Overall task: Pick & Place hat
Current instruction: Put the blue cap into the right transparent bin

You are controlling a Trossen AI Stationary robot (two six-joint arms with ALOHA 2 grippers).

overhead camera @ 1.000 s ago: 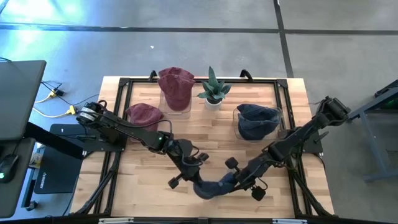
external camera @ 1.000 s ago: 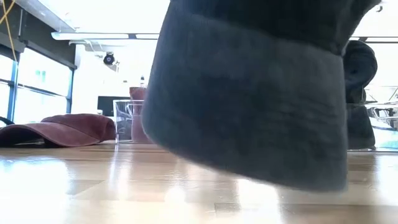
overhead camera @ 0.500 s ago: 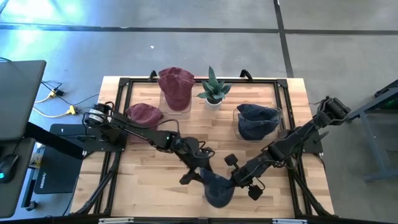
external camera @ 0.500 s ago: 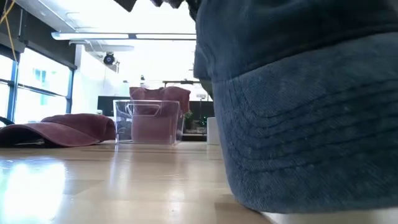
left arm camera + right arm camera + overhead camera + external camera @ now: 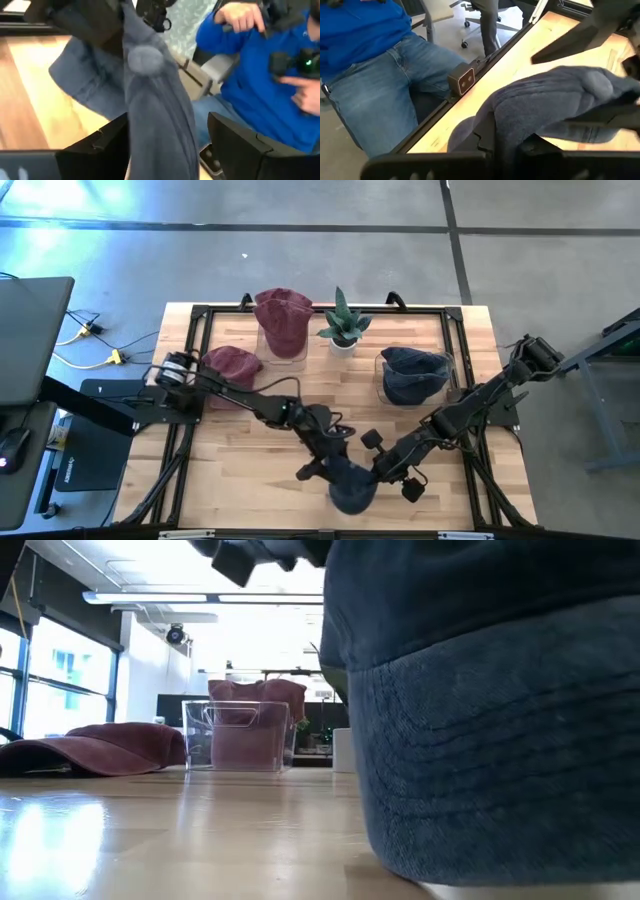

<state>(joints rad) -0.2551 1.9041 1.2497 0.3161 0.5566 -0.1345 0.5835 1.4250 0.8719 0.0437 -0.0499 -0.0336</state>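
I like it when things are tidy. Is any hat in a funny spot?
Yes. The dark red cap lies flat on the wooden table, beside the clear box holding another red hat, not in it. The blue corduroy cap hangs crumpled at the front edge, pinched by the right gripper.

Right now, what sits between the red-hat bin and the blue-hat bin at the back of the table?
A small potted plant stands between the red-hat bin and the blue-hat bin, nearer the red one; the high view shows it.
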